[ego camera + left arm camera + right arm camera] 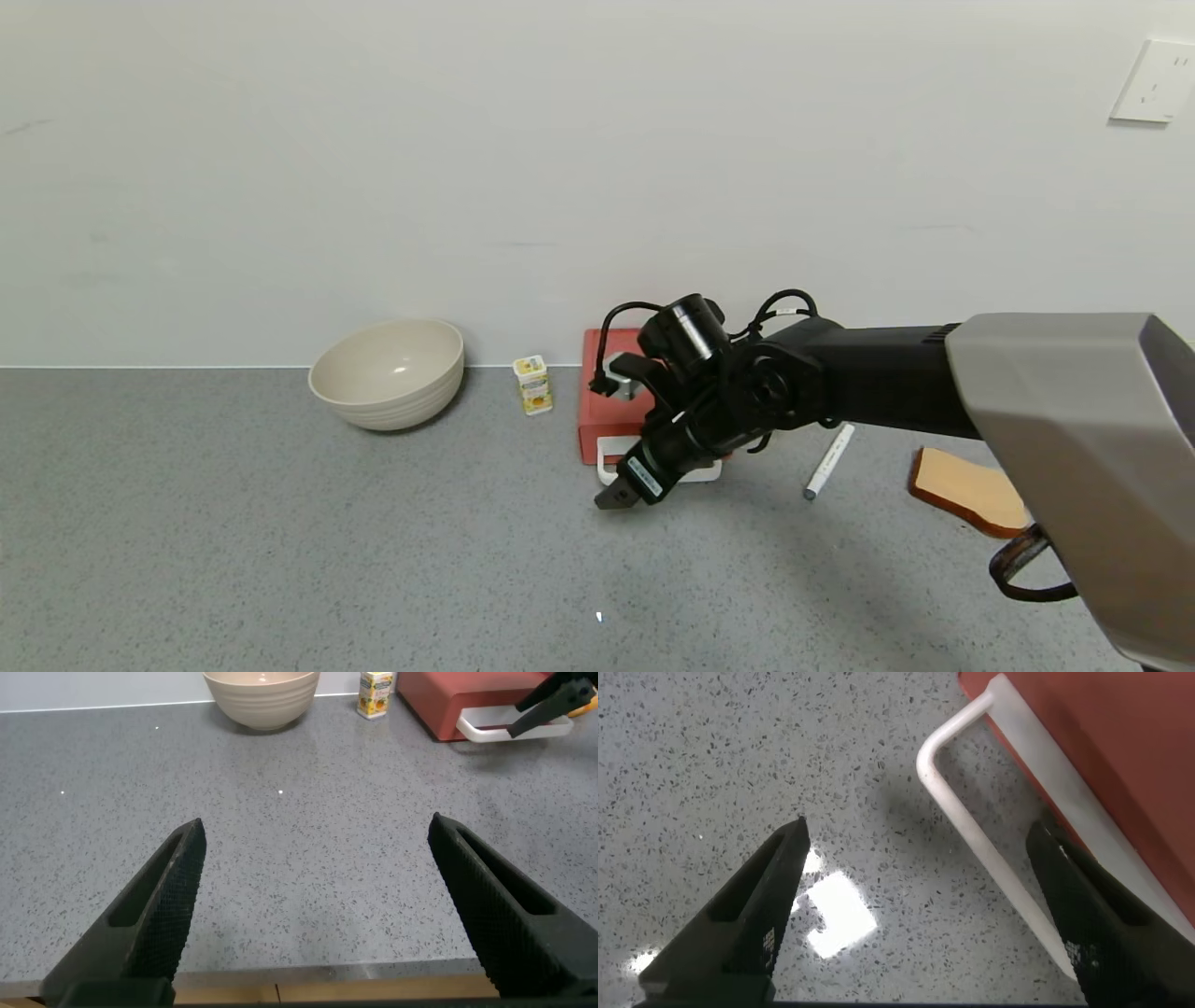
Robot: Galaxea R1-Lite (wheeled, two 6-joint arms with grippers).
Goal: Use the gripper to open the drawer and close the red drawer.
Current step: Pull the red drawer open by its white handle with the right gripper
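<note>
Head view shows the right gripper (618,495) hanging over the white loop handle (609,449) of the red drawer (607,401), which sits against the wall between a small carton (533,384) and a marker (829,461). Its jaws are spread, one finger (1092,924) lying over the handle bar, nothing pinched. The drawer looks shut, so this reads as the approach to opening; next the fingers likely need to hook the loop and pull. Handle: smooth, rounded plastic. Counter (280,541): speckled grey stone. The left gripper (313,915) idles open, well above the counter's near edge.

Plain white wall (467,168) with socket plate (1154,82), behind speckled grey countertop (280,541).
</note>
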